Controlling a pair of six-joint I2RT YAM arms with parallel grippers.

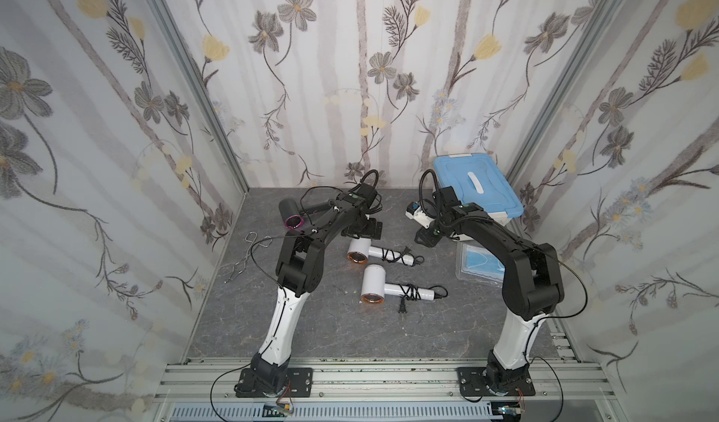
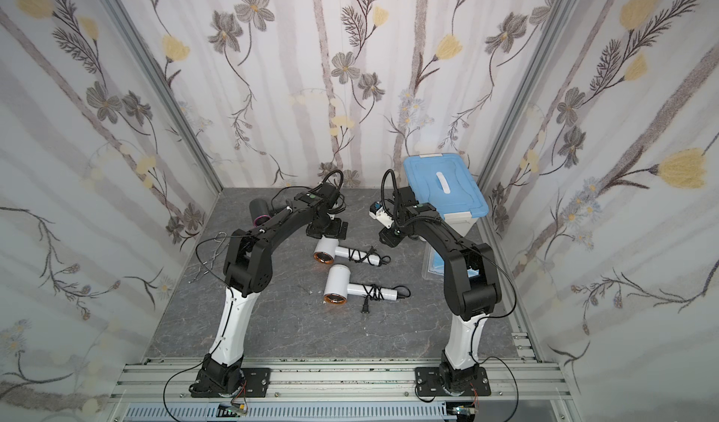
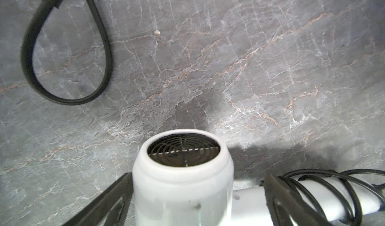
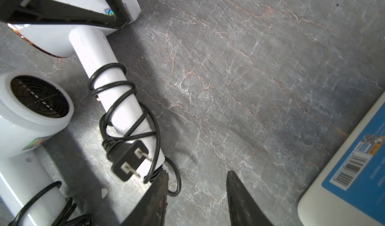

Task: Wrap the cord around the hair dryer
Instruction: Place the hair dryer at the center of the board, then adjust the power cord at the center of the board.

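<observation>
Top views: far white dryer (image 1: 375,251) and near white dryer (image 1: 373,280) lie cord-wrapped; black dryer (image 1: 290,208), back left, looks undone.
Left wrist: my left gripper (image 3: 198,176) straddles the far white dryer, jaws wide, unclamped.
Right wrist: my right gripper (image 4: 198,172) hangs empty, jaws apart.

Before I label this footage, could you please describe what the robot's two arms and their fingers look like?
The left arm and right arm match: white lower section, black joints and upper links, black base plate bolted to a metal rail. A thin black cable loops outside each, and a small green dot marks each forearm. The fingers are flat, black, tapered blades.
</observation>
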